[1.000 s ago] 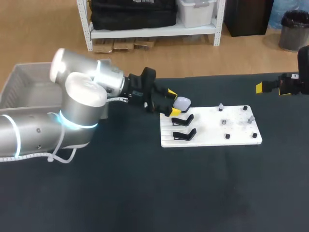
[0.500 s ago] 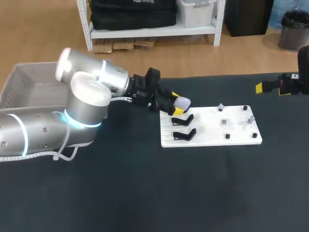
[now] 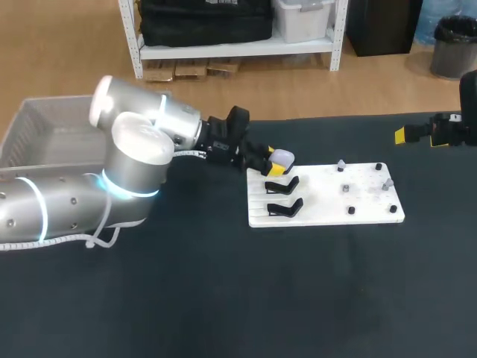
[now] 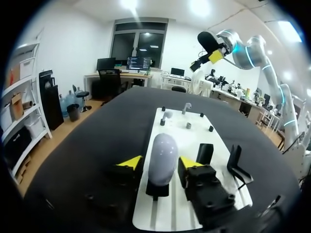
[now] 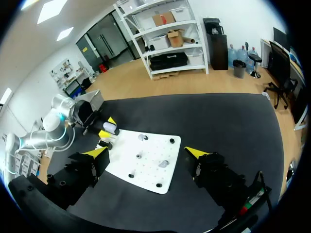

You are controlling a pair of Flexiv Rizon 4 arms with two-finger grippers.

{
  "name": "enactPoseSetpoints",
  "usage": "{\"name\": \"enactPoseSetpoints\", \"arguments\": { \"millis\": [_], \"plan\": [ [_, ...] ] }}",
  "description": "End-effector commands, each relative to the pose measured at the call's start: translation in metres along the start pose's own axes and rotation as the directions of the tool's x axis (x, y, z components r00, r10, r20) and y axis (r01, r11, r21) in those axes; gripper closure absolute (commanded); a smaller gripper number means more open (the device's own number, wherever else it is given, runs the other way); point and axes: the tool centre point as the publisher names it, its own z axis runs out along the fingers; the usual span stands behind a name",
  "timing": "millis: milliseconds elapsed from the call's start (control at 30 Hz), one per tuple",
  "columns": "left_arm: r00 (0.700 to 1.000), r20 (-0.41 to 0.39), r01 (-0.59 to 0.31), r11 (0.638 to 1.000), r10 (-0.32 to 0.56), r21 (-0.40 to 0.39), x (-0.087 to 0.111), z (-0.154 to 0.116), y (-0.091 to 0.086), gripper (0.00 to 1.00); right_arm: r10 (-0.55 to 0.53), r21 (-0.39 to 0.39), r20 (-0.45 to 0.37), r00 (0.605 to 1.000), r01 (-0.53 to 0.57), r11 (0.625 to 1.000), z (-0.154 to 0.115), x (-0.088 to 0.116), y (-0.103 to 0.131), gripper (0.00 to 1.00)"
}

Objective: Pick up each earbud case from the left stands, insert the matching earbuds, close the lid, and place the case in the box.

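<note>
Table: a black-covered table (image 3: 223, 313) fills the lower frame.
Left arm: it enters from the left edge and reaches toward the middle.
Board: a white board (image 3: 328, 212) lies flat, right of centre.
Stands: two black stands (image 3: 285, 208) sit one behind the other at the board's left end.
Earbud case: the pale, rounded earbud case (image 4: 163, 153) stands on a further black stand at the board's upper-left corner.
Left gripper: the left gripper (image 4: 160, 162) is closing, one yellow tip close on each side of the case.
Small pieces: grey and black small pieces (image 3: 346, 189) dot the board's right half, too small to identify.
Right gripper: the right gripper (image 5: 148, 153) is at the upper right edge, well apart from the board, fingers spread wide and holding nothing.
Box: a grey box (image 3: 45, 130) sits at upper left, behind the left arm.
</note>
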Motion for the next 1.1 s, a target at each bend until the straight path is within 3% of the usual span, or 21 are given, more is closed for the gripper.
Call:
{"name": "enactPoseSetpoints", "arguments": {
  "millis": [33, 267, 667, 867, 1100],
  "plan": [
    [1.0, -0.002, 0.004, 1.0, -0.004, 0.006, 0.001, 0.001, 0.003, 0.6, 0.0, -0.001, 0.0, 1.0, 0.0, 1.0, 0.0, 0.0, 0.0, 0.0],
    [1.0, 0.004, 0.004, 1.0, -0.004, 0.014, 0.001, 0.0, 0.0, 1.0, 0.0, -0.001, 0.0, 1.0, 0.0, 1.0, 0.0, 0.0, 0.0, 0.0],
    [1.0, 0.017, -0.003, 1.0, 0.003, -0.023, -0.006, -0.013, 0.003, 1.0, 0.0, -0.001, 0.0, 1.0, 0.0, 1.0, 0.0, 0.0, 0.0, 0.0],
    [0.999, 0.017, -0.034, 0.998, 0.035, -0.051, -0.023, -0.025, -0.004, 1.0, 0.0, -0.001, 0.0, 1.0, 0.0, 1.0, 0.0, 0.0, 0.0, 0.0],
    [0.998, 0.017, -0.062, 0.996, 0.064, -0.064, -0.045, -0.033, -0.018, 1.0, -0.048, -0.007, -0.076, 0.996, 0.048, 0.999, 0.032, 0.007, 0.044, 0.0]
  ]
}}
